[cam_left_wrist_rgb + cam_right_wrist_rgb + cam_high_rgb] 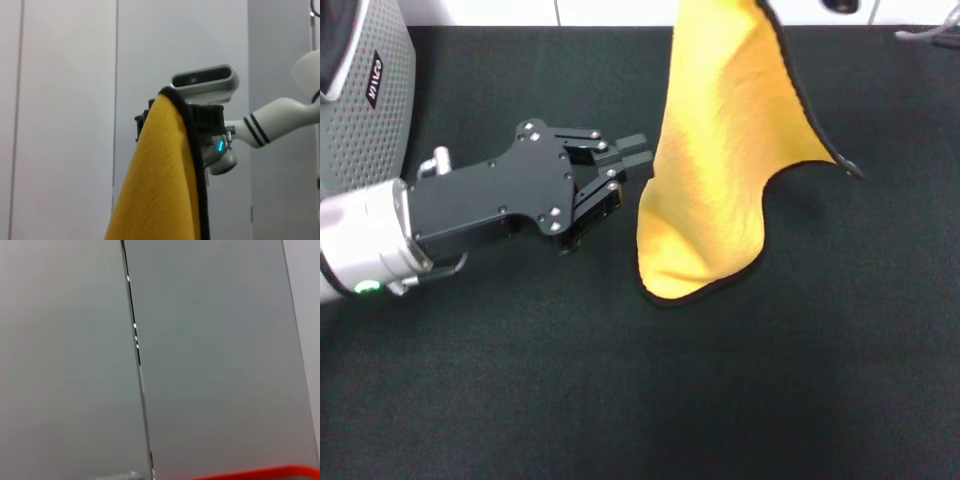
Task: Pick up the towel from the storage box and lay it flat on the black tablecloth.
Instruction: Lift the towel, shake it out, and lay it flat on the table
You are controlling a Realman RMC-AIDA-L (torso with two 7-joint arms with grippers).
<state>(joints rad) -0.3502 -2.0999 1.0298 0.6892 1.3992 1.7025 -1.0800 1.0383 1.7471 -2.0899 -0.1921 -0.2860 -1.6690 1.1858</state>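
Surface: black tablecloth (620,400) fills the head view, storage box (365,95) at its far-left corner.
Towel (720,160): hanging, long axis vertical, yellow face out, lower edge near the cloth.
Left gripper (625,170): just beside the towel, fingers narrowly parted, holding its edge.
Left wrist view only: right gripper (172,112) clamps the towel's top.

The towel (720,150) is hanging down in the middle, blocking the way across, and the left gripper (625,170) is sitting just beside it. The storage box (365,90) is filling the far left corner. The black tablecloth (720,400) in front is lying open.
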